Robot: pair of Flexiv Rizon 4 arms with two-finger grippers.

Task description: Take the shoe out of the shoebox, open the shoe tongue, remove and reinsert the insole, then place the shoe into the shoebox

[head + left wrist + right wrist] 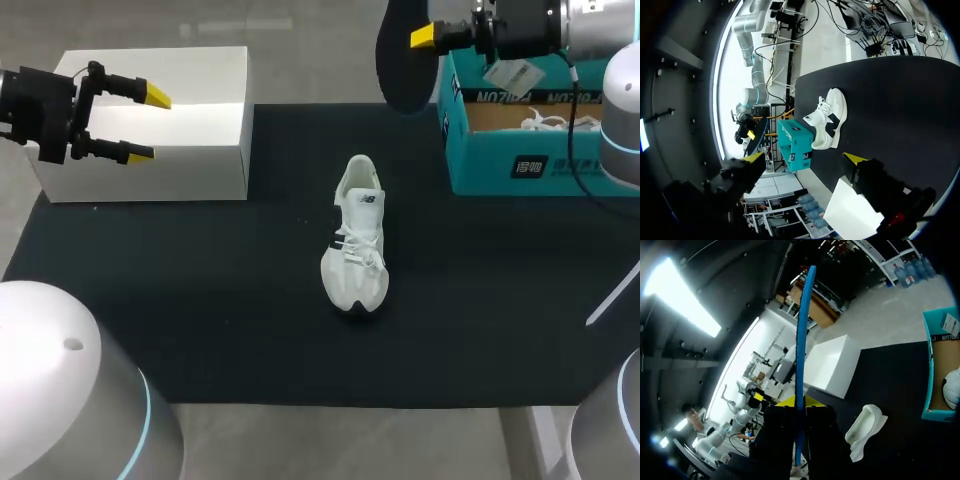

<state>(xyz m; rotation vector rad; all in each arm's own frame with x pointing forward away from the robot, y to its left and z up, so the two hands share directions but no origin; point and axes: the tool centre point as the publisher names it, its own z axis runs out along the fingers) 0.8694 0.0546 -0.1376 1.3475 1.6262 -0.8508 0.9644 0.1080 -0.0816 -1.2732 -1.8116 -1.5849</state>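
The insole is out of the shoe, so the step in hand is putting it back in. The right gripper (428, 38) is raised over the far right of the table (200, 300), beside the far-left corner of the teal shoebox (520, 165). Its fingers are clamped on the dark insole (400, 60). In the right wrist view the insole (800, 355) stands edge-on as a thin blue strip rising from between those fingers.

The white shoe (357, 240) lies alone in the middle of the table, well apart from both grippers. Its toe seems to point toward the robot, and its collar faces the far side. A second shoe (545, 122) sits inside the shoebox.

The left gripper (148, 125) hangs over the white box (190, 150) at the left. Its fingers are spread wide and hold nothing.

The next move likely calls for carrying the insole over the shoe, turning it to match the shoe's length, and feeding its front end in through the collar. The free left gripper would probably have to hold the shoe steady or keep the tongue lifted. A thin insole could buckle if it is pushed in at an angle.
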